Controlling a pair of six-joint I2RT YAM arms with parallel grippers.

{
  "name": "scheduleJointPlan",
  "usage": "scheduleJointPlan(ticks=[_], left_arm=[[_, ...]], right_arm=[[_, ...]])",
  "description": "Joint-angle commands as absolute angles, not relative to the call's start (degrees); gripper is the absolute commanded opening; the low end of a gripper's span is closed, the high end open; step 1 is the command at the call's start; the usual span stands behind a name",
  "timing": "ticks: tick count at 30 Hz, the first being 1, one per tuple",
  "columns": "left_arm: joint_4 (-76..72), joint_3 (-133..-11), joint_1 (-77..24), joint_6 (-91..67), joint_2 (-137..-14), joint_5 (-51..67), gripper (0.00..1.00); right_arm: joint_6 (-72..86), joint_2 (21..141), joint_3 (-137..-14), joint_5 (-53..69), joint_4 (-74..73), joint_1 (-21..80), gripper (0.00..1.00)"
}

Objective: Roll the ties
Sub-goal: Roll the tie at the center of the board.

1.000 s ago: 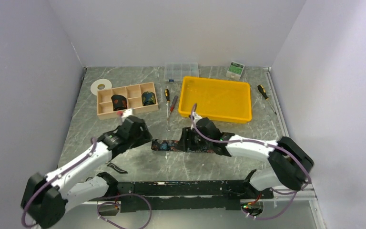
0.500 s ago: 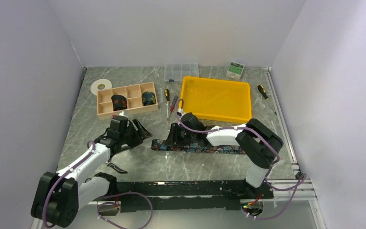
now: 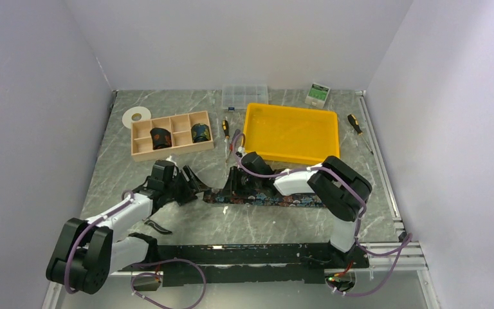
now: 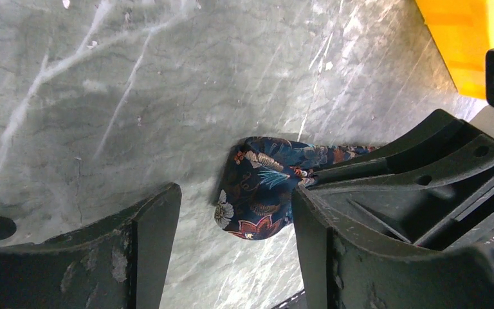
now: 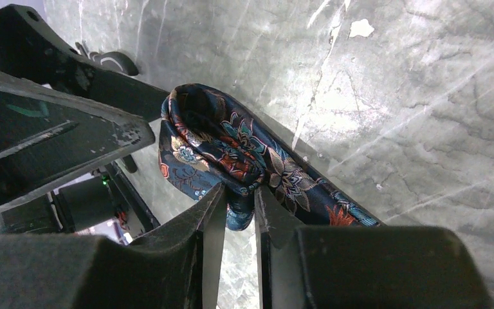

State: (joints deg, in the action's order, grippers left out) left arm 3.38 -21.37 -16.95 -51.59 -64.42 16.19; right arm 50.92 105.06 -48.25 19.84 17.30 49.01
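One tie (image 3: 276,200) lies as a long strip on the table (image 3: 264,225), running left-right just in front of the tray (image 3: 289,132). Its left end is folded up off the surface. The right gripper (image 5: 238,209) has its fingers narrow and pinched on that fold, with fabric squeezed between the pads and a loop bulging out past the tips. The rest of the strip trails flat to the right, under the right arm. The left gripper (image 4: 231,222) sits just left of that end, low over the table and pointing at it. Its jaws are wide and hold nothing. In the left wrist view the tie end shows in the gap, nearer one finger; can't tell if it touches. Two more ties are coiled in the box (image 3: 143,149) at back left: left roll (image 3: 161,137) in a compartment left of centre, right roll (image 3: 199,132) in the right-end one, both upright. Pliers (image 3: 157,225) lie on the table beside the left arm. Two screwdrivers (image 3: 226,129) lie between box and tray, and another screwdriver (image 3: 355,123) lies right of the tray. At the back wall are a tape ring (image 3: 136,116), a clear organiser (image 3: 245,95) and a small green-white carton (image 3: 319,94).
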Motion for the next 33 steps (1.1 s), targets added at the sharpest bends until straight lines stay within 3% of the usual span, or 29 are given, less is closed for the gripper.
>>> scheduleJointPlan(ticks=[1,19,28,30,33], left_arm=[[-2.03,-20.56,-16.70,-51.19,-65.45,19.19,0.68],[-11.56,-19.43,-16.70,-50.06,-73.98,29.31,0.60],[-11.57,-18.27,-18.00,-50.34,-72.12,31.83,0.58],[-10.58,-18.51,-18.57,-49.88,-71.46,31.09,0.54],[-10.11,-18.95,-19.12,-49.62,-71.68,30.93,0.39]], right_arm=[[50.73,105.29,-47.94,20.02,21.19,49.05,0.25],[50.10,107.83,-45.47,20.28,24.41,48.72,0.23],[50.37,108.13,-44.30,20.35,25.73,48.37,0.22],[50.42,108.27,-44.45,20.39,25.84,48.33,0.22],[50.40,108.18,-44.47,20.47,25.95,48.29,0.22]])
